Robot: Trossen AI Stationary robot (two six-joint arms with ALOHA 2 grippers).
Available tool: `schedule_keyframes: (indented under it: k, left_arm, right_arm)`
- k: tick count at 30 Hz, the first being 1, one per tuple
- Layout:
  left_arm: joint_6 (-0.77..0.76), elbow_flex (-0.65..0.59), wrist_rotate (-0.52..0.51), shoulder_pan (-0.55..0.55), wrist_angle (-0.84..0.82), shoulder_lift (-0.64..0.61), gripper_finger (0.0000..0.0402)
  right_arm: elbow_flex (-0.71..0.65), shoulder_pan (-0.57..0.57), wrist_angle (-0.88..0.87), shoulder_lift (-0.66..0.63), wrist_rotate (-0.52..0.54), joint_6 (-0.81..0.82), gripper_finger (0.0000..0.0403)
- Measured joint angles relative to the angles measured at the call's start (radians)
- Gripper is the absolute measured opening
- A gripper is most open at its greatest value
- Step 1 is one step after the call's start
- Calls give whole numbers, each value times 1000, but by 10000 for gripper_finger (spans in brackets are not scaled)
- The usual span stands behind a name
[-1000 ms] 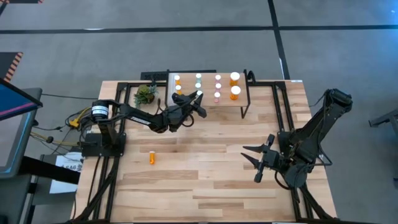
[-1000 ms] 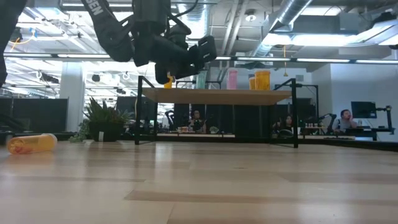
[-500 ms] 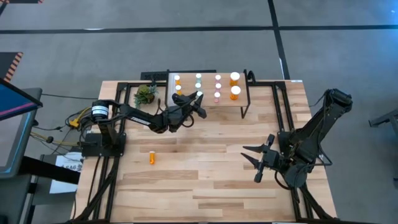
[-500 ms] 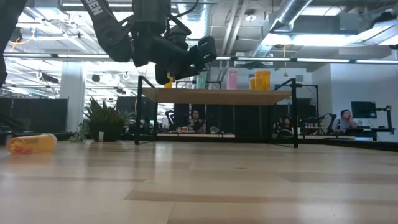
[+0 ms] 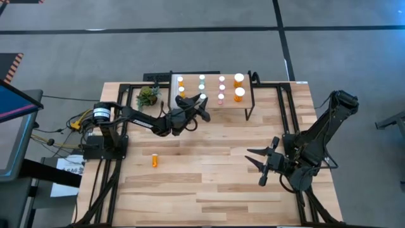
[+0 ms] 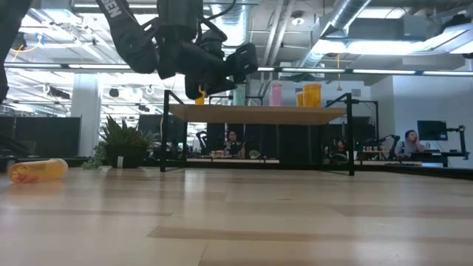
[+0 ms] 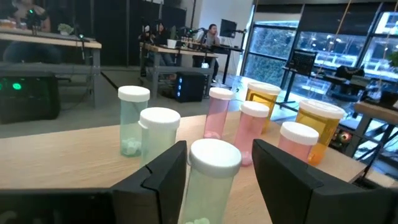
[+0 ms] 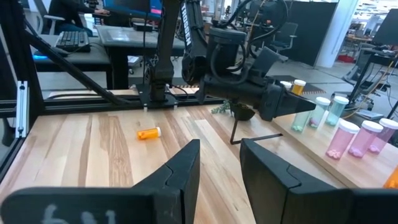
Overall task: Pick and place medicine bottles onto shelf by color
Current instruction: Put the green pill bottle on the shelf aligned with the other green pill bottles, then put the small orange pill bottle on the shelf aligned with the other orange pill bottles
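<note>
- Teal medicine bottles (image 7: 211,180): I count three on the shelf (image 5: 234,104).
- Pink bottles (image 7: 252,134): three.
- Large orange bottles (image 7: 317,127): two.
- Small orange bottles (image 5: 181,82): at least two at the shelf's left end, and one loose bottle (image 5: 154,159) lying on the table (image 5: 209,190).
- Potted plant (image 5: 147,96): one.
- My pincers: two, the left pincer (image 5: 202,100) and the right pincer (image 5: 255,168).

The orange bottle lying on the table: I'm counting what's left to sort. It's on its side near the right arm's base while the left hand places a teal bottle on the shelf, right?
Not quite. The orange bottle does lie on its side, but near the left arm's base, as the high view shows. The left hand is indeed at a teal bottle on the shelf.
</note>
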Motion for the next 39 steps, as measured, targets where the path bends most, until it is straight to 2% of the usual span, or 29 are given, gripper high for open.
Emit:
schedule_keyframes:
  k: [17,27,30,34,37,39]
  left_arm:
    - [185,0,-85,-45,63,-3,207]
    - [337,0,-155,-82,61,-100,227]
    - [383,0,-166,-134,60,-157,229]
    - [534,0,-133,-260,5,-256,229]
    - [575,0,-201,-358,-156,-332,229]
    - [523,0,-254,-421,-318,-389,229]
  right_arm:
    - [0,1,-1,0,-6,10,141]
    - [0,1,-1,0,-6,17,144]
    - [0,1,-1,0,-6,19,144]
    - [0,1,-3,0,-6,25,144]
    - [0,1,-9,0,-6,27,145]
    - [0,1,-14,0,-6,26,145]
